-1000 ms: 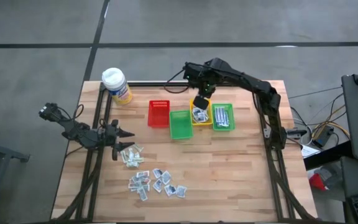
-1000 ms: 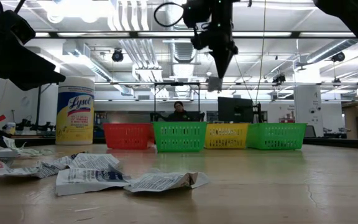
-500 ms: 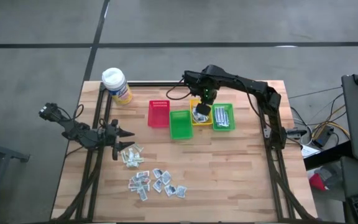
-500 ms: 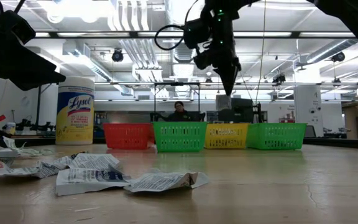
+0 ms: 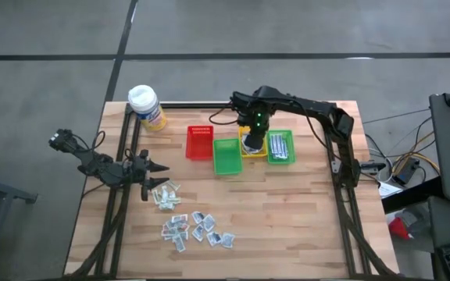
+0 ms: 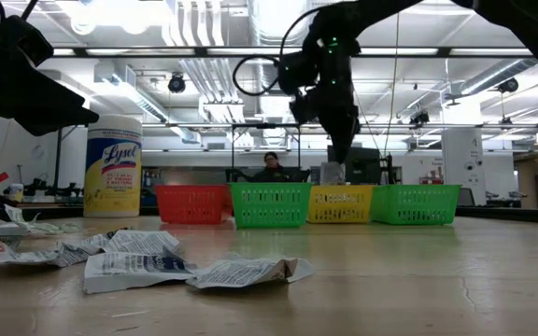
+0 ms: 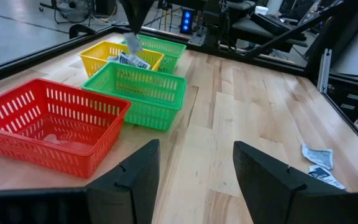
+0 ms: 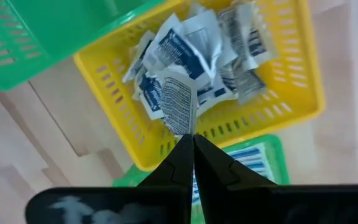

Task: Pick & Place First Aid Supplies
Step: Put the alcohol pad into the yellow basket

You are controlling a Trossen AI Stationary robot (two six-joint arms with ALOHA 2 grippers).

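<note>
Packet (image 8: pixel 178 104) hangs over the yellow bin (image 8: pixel 291 93), pinched by my right end effector (image 8: pixel 192 142); left end effector (image 7: pixel 194 177), fingers spread, waits over the bench (image 7: pixel 253 118) near loose packets (image 5: pixel 198 228)

Pinched between my right fingers, one white crinkly packet with blue print (image 8: pixel 178 107) hangs upright over the yellow plastic bin (image 8: pixel 291 106). Beneath it, a heap of matching crumpled blue-and-white wrappers (image 8: pixel 213 50) fills that bin at the frame's centre top. In the high view, more small flat packets (image 5: pixel 198 229) lie scattered on the wood at lower centre, with pale greenish sachets (image 5: pixel 164 195) clustered just above-left of them.
</note>
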